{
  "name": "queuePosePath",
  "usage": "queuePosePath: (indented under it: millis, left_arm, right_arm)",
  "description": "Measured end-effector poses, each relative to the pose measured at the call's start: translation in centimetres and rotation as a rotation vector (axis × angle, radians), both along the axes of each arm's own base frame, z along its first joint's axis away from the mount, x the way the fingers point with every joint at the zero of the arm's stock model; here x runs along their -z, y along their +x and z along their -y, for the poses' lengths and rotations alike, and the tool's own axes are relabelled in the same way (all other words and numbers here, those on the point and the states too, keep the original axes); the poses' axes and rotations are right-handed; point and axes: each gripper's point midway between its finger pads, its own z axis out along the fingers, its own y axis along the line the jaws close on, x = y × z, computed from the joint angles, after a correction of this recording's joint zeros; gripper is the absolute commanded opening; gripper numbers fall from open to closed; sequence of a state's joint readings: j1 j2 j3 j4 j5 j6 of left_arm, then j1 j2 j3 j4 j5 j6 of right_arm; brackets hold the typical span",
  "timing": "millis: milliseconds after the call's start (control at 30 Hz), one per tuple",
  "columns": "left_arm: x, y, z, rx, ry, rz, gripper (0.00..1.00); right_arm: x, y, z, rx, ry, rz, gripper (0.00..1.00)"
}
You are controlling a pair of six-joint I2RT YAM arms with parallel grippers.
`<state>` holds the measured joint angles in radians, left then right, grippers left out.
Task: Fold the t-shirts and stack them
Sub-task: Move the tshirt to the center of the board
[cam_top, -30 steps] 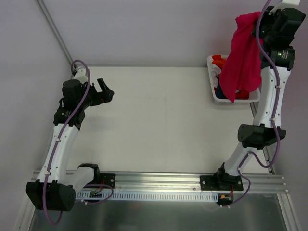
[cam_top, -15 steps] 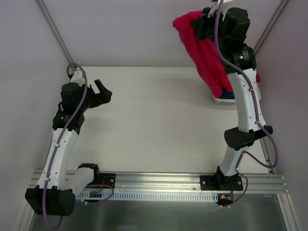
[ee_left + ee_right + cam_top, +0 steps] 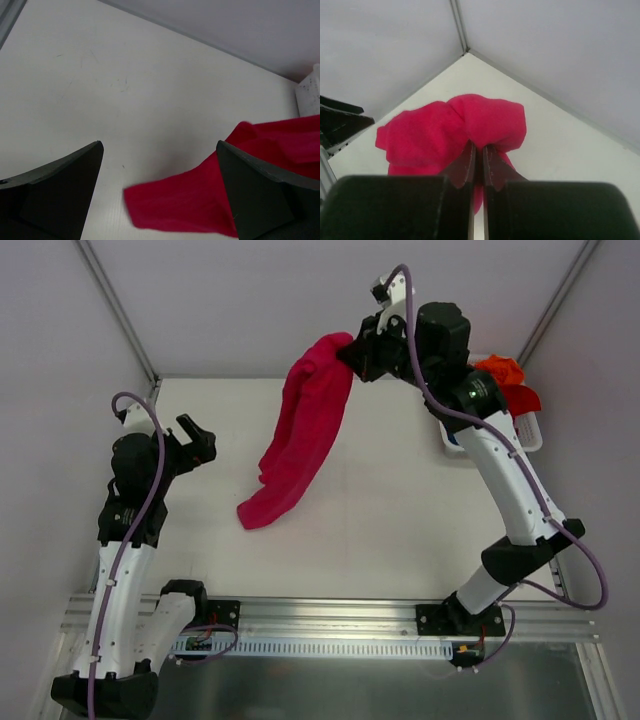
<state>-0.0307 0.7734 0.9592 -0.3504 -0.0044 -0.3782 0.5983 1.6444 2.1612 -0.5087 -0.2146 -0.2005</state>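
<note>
Crimson-pink t-shirt (image 3: 300,435): plain soft cloth in a saturated pink-red with no print showing. It is unfolded and bunched into one long, loose drape with lengthwise folds. Its top is gathered into two rounded puffs (image 3: 450,132) on either side of the pinch point.

Position: the shirt hangs over the far-middle of the table (image 3: 400,510). It slants from the right tool (image 3: 352,352) at the far end down towards the near left. The lower end (image 3: 210,200) sits near the middle-left of the table, with a soft shadow beside it. I cannot tell whether it touches the surface or hangs just above it.

Right tool (image 3: 479,150): raised above the far edge of the table. The jaws are closed almost together, with a fold of the crimson-pink cloth clamped between them.

Left tool (image 3: 197,435): at the left side of the table, pointing right towards the lower end of the shirt. The jaws are spread wide with nothing between them, and bare table shows in the gap (image 3: 159,145). It is apart from the cloth.

Count:
- Crimson-pink shirts: 1, in the right tool.
- Orange shirts (image 3: 500,368): 1, heaped at the top of the white basket (image 3: 447,445) at the far right.
- Red shirts (image 3: 520,398): 1, just beside the orange one in the same basket.
- Baskets: 1, its lower part hidden behind the right arm.
- Tools: 2.
</note>
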Motion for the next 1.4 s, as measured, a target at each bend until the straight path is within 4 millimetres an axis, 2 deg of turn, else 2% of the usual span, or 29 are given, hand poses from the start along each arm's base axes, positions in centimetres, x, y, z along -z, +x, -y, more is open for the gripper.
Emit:
queuePosePath:
  millis: [67, 100, 200, 300, 333, 400, 467, 500, 533, 633, 733, 867, 933, 1033, 1100, 1167, 1300, 1400]
  left_arm:
    - [-0.1, -0.1, -0.2, -0.012, 0.004, 0.004, 0.99]
    - [0.0, -0.2, -0.3, -0.018, 0.006, 0.000, 0.99]
    - [0.4, -0.3, -0.5, -0.024, 0.009, -0.012, 0.99]
    - [1.2, -0.2, -0.3, -0.017, 0.009, -0.038, 0.99]
    - [1.7, -0.1, -0.1, -0.003, 0.005, -0.050, 0.99]
    - [2.7, -0.1, 0.4, 0.022, -0.004, -0.082, 0.99]
    - [4.1, 0.0, 1.1, 0.058, -0.018, -0.125, 0.99]
    - [4.8, 0.1, 1.4, 0.076, -0.026, -0.146, 0.99]
    - [5.4, 0.1, 1.8, 0.095, -0.036, -0.166, 0.99]
    - [7.0, -0.1, 2.7, 0.131, -0.075, -0.219, 0.99]
    - [8.0, -0.3, 3.3, 0.152, -0.104, -0.254, 0.99]
    - [9.1, -0.4, 4.0, 0.152, -0.166, -0.294, 0.98]
    - [9.7, -0.5, 4.2, 0.134, -0.211, -0.321, 0.95]
    - [11.3, -0.9, 4.5, 0.088, -0.289, -0.392, 0.93]
    - [12.8, -1.7, 4.5, 0.047, -0.336, -0.456, 0.94]
    - [14.3, -2.9, 4.5, 0.002, -0.373, -0.525, 0.95]
    - [16.9, -5.3, 4.2, -0.071, -0.411, -0.629, 0.95]
    - [18.8, -6.8, 4.0, -0.120, -0.423, -0.704, 0.95]
  right_arm:
    - [4.1, 0.1, -0.7, -0.014, -0.025, -0.062, 0.01]
    - [7.2, 0.0, -0.8, -0.017, -0.054, -0.112, 0.01]
    - [18.0, 0.0, -1.6, -0.025, -0.141, -0.243, 0.01]
    - [31.3, -0.8, -1.6, -0.023, -0.292, -0.441, 0.00]
    - [35.0, -1.1, -1.4, -0.018, -0.341, -0.503, 0.00]
    - [39.9, -1.2, -1.1, -0.010, -0.409, -0.592, 0.01]
    - [42.6, -1.1, -1.1, -0.004, -0.443, -0.644, 0.25]
    - [42.9, -0.9, -1.2, 0.000, -0.446, -0.655, 0.52]
    - [42.6, -0.6, -1.4, 0.005, -0.435, -0.657, 0.67]
    - [38.8, 1.4, -2.4, 0.000, -0.381, -0.590, 0.89]
    - [33.4, 3.5, -2.6, 0.002, -0.314, -0.516, 0.96]
    - [24.9, 5.6, -0.4, 0.043, -0.224, -0.425, 0.99]
    - [21.5, 5.5, 1.0, 0.063, -0.196, -0.385, 0.99]
    - [18.4, 3.1, 1.5, 0.049, -0.178, -0.358, 1.00]
    - [18.2, 0.9, 0.6, 0.016, -0.180, -0.368, 1.00]
    - [19.6, -1.5, -1.0, -0.024, -0.201, -0.407, 0.99]
    - [25.1, -5.7, -3.8, -0.084, -0.293, -0.533, 0.99]
    - [28.4, -7.3, -6.0, -0.096, -0.374, -0.591, 0.99]
